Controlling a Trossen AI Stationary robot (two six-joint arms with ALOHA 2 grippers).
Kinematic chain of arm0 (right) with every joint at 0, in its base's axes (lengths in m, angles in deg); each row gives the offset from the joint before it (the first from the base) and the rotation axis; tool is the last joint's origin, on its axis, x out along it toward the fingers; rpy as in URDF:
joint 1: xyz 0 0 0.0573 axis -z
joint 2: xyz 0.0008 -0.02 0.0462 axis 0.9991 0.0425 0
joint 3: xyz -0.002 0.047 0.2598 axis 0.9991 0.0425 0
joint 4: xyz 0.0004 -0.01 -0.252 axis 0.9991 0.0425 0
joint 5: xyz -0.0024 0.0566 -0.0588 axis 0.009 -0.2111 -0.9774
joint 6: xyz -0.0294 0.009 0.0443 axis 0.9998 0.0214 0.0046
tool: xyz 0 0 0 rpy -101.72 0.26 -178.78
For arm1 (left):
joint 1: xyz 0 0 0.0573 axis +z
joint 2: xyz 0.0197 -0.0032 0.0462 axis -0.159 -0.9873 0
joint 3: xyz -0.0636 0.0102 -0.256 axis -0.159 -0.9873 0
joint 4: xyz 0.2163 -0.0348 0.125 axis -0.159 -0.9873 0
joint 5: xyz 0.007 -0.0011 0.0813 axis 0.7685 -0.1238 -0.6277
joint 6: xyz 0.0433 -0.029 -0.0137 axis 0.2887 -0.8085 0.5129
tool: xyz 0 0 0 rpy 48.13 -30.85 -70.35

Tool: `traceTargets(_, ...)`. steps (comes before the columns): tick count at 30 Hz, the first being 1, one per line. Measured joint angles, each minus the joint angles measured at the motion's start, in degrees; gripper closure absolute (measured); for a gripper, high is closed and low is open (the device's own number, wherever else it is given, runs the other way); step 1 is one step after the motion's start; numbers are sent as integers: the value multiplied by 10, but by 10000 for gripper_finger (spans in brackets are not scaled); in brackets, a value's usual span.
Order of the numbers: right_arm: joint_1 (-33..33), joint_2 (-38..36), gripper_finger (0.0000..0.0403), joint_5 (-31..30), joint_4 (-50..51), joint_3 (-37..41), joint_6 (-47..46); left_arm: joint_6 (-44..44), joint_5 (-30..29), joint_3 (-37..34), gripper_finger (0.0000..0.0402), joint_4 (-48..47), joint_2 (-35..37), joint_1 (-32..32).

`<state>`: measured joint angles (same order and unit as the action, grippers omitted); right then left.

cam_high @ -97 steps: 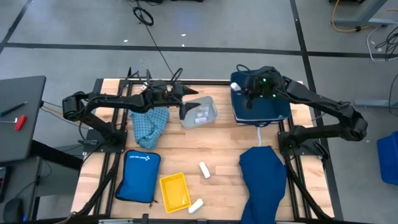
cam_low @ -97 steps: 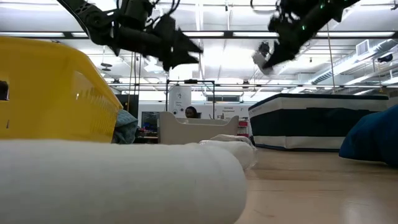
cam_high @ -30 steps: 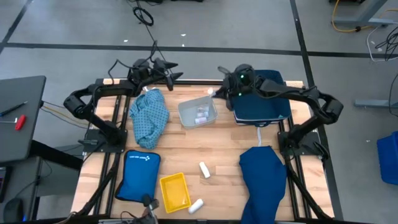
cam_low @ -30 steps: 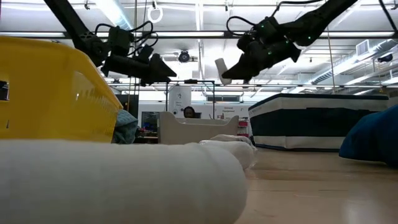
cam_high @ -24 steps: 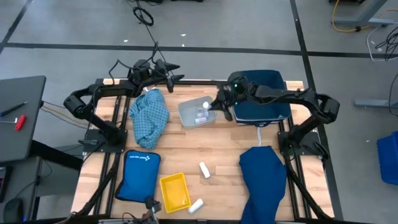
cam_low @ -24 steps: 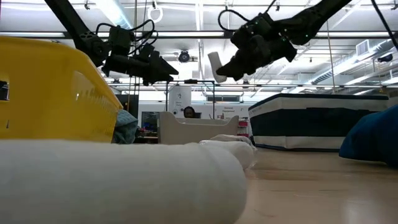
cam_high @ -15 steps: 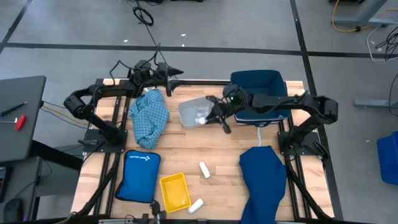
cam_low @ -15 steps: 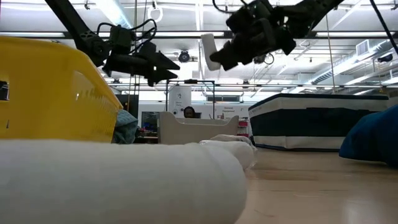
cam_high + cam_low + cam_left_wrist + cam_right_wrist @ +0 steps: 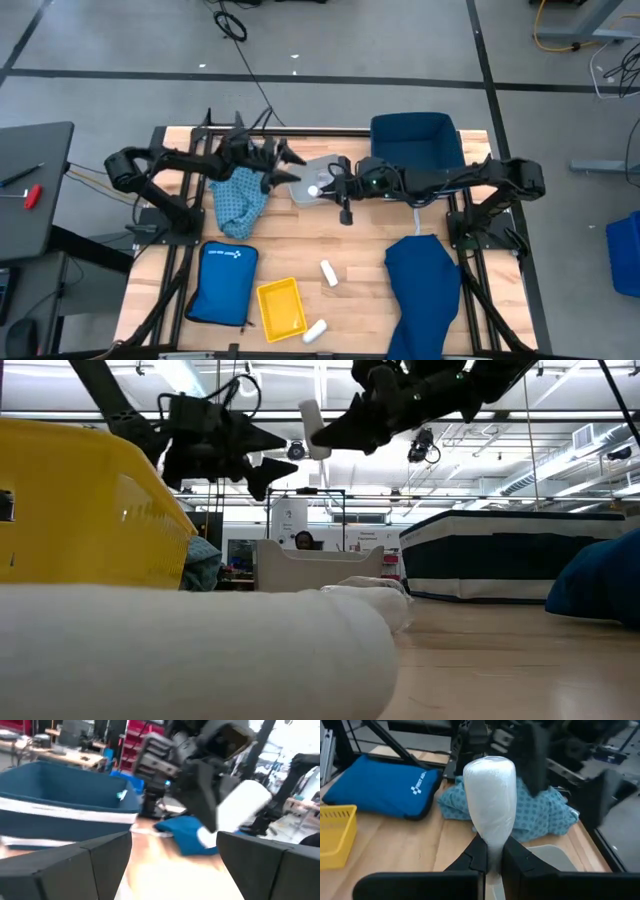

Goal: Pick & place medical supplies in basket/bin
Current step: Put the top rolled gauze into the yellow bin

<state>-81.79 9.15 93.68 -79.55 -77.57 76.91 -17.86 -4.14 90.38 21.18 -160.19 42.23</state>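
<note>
My right gripper (image 9: 322, 187) is shut on a white roll (image 9: 313, 189) above the small clear bin (image 9: 318, 166) at the table's middle. In the low view the roll (image 9: 313, 428) hangs high over that bin (image 9: 320, 570). My left gripper (image 9: 287, 165) stands open just left of the bin, over the right edge of the light blue patterned cloth (image 9: 240, 195), its fingers pointing at the roll (image 9: 240, 807). A navy cloth (image 9: 420, 285) lies at the near right. Two more white rolls (image 9: 328, 272) (image 9: 315, 331) lie on the wood. My right gripper pinches the white roll's one end (image 9: 490, 845) between its two fingers (image 9: 516, 854). The rest of the roll (image 9: 489, 790) sticks up from the fingertips, across the line of the fingers. The fingers come from the table's right side, slanting a little down. The roll is lifted clear above the clear bin.
A navy bin (image 9: 415, 140) stands at the far right. A flat bright blue pouch (image 9: 222, 280) and a yellow basket (image 9: 280, 307) lie at the near left. Bare wood shows between the clear bin and the near rolls.
My right gripper has carried the white roll from beside the navy bin toward the table's left, until it hangs over the clear bin. My left gripper has swung from the far edge toward the near edge and the clear bin, turning as it went and staying open.
</note>
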Motion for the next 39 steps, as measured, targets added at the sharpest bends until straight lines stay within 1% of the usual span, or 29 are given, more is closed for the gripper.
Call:
traceTargets(4, -19, 0, 377, -38, -12, 0, -15, -28, -25, -46, 103, 123, 1, -36)
traceTargets(7, -27, 0, 377, -54, -31, 0, -27, -23, -43, -62, 103, 156, 1, -66)
traceTargets(9, -27, 0, 377, -54, -40, 0, -31, -8, -57, -61, 103, 152, 1, -88)
traceTargets(13, -27, 0, 377, -62, -47, 0, -42, 32, -121, -61, 103, 157, 1, -130)
traceTargets(16, -27, 0, 377, -64, -47, 0, -42, 56, -152, -54, 103, 164, 1, -148)
traceTargets(19, -27, 0, 377, -64, -54, 0, -39, 59, -179, -38, 103, 162, 1, -159)
traceTargets(26, -26, 0, 377, -64, -64, 0, -24, 69, -189, 8, 103, 97, -3, -168)
traceTargets(30, -25, 0, 377, -64, -68, 0, -20, 83, -196, 17, 106, 79, -3, -173)
traceTargets(34, -25, 0, 377, -64, -68, 0, -16, 86, -211, 17, 126, 85, -3, -174)
traceTargets(37, -25, 0, 377, -66, -67, 0, -15, 98, -216, 17, 160, 88, -3, -175)
traceTargets(39, -25, 0, 377, -66, -67, 0, -15, 106, -218, 17, 192, 89, -3, -177)
